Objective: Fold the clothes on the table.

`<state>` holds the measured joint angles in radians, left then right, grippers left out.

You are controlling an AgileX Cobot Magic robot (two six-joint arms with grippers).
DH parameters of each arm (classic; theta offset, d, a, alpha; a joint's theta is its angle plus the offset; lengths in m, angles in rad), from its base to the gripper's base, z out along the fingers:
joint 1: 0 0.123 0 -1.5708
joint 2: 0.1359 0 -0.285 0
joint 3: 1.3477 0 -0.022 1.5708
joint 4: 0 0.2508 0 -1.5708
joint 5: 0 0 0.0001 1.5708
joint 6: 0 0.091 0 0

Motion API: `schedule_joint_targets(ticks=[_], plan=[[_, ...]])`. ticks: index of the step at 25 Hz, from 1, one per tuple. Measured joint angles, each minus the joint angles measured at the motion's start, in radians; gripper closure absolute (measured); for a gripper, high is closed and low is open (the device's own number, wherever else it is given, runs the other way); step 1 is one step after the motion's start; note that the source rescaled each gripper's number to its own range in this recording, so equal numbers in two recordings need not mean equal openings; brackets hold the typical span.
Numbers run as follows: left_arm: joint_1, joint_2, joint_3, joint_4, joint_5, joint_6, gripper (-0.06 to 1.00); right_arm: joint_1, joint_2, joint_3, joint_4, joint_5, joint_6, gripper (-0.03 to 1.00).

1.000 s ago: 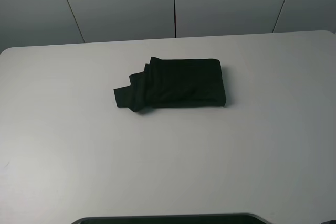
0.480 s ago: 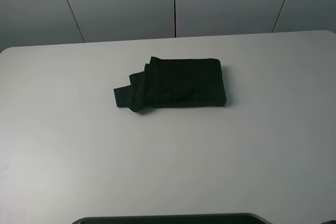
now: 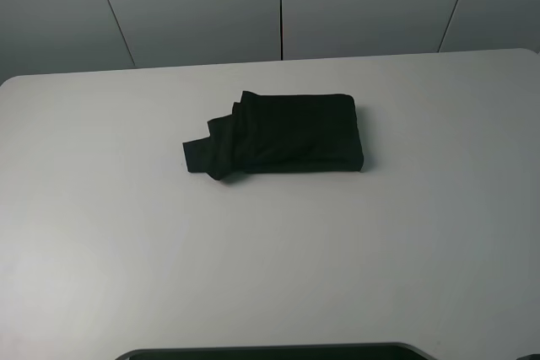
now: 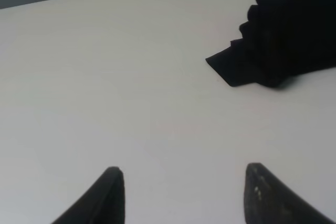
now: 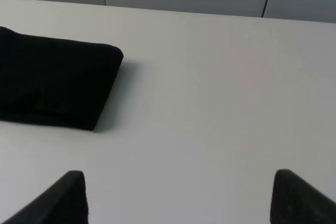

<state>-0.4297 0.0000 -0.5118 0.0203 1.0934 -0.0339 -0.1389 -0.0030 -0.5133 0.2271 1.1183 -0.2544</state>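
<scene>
We see the clothes [image 3: 278, 135] folded into a compact bundle at upper centre of the surface [image 3: 380, 242]; both end effectors (left [image 4: 181, 195], right [image 5: 181, 198]) hang spread, empty. Folding looks finished; at most, tuck the loose left flap.

Left claw [image 4: 181, 192]: only two fingertips [image 4: 107, 198] visible in left wrist view, matte black, smooth, tapering to rounded points; right-hand tip shows faint pale specks or scuffs on inner face. No screws, cables or markings discernible.

Right claw [image 5: 181, 195]: two fingertips [image 5: 65, 198] visible in right wrist view, matte black, blunter, squared-off tops, slightly blurred. Surface plain, no markings discernible.

Exterior high view: dark rounded-edge strip [image 3: 270, 351], black with thin grey rim, along near edge of frame; what part it is, cannot tell.
</scene>
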Motion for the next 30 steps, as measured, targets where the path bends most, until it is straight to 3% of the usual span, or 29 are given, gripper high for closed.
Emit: schedule_joint_targets(ticks=[13,19,23,30], plan=[[0.007,0.000,0.000,-0.011,-0.004,0.010,0.29,0.000,0.000,0.000,0.025,0.000,-0.038,0.20],[0.153,0.000,0.000,-0.013,-0.004,0.010,0.29,0.000,0.000,0.000,0.028,0.000,-0.038,0.20],[0.196,0.000,0.000,-0.020,-0.004,0.010,0.29,0.002,0.000,0.000,0.029,0.000,-0.038,0.20],[0.282,0.000,0.000,-0.020,-0.004,0.010,0.29,0.111,0.000,0.000,0.029,0.000,-0.038,0.20]])
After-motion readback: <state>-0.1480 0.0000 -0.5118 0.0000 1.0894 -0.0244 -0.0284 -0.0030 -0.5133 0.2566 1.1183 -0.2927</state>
